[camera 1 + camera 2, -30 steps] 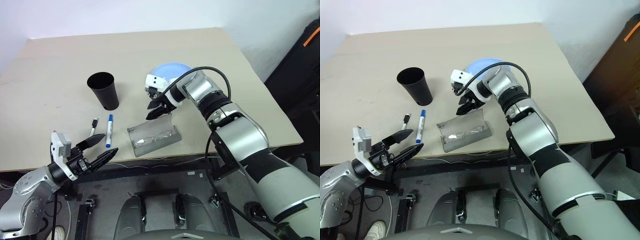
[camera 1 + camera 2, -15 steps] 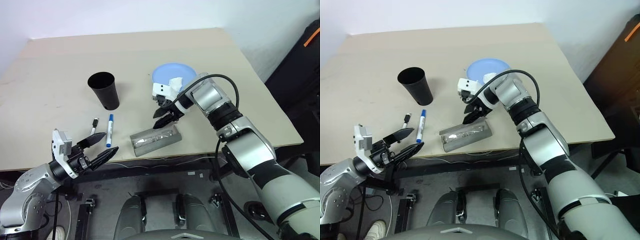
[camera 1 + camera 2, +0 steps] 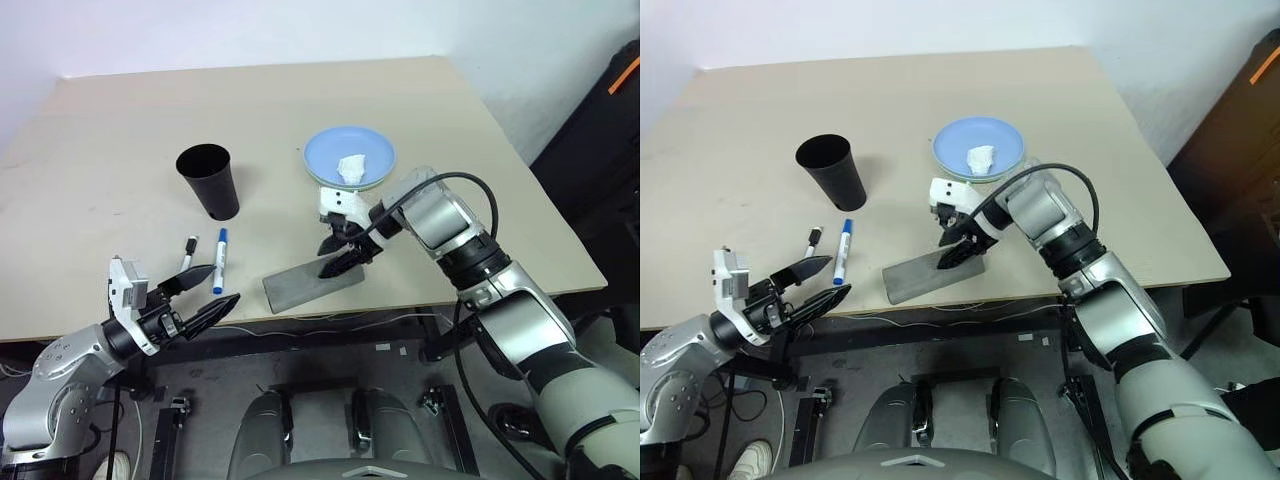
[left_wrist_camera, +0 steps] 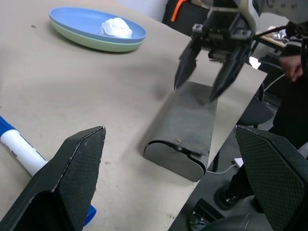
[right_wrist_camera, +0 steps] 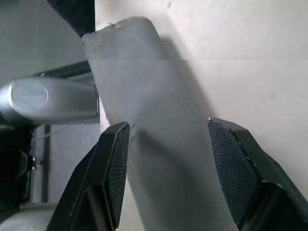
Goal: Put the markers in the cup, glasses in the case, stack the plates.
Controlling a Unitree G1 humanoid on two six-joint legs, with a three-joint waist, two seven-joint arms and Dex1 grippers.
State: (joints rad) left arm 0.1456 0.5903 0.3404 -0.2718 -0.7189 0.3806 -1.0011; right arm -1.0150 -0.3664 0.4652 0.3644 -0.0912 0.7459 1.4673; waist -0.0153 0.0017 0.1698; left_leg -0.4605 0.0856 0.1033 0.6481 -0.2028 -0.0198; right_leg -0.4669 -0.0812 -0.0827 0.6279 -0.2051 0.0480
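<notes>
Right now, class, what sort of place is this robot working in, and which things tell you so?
Probably a lab or workshop test bench, not a home. A bare beige table holds a few practice props: a black cup, stacked plates and a grey case. Loose cables hang along the table's front edge.

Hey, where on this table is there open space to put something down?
The far strip of the table behind the cup and plates is bare, also the near-left corner left of the markers. Crowded: the near edge, around the case and right gripper.
</notes>
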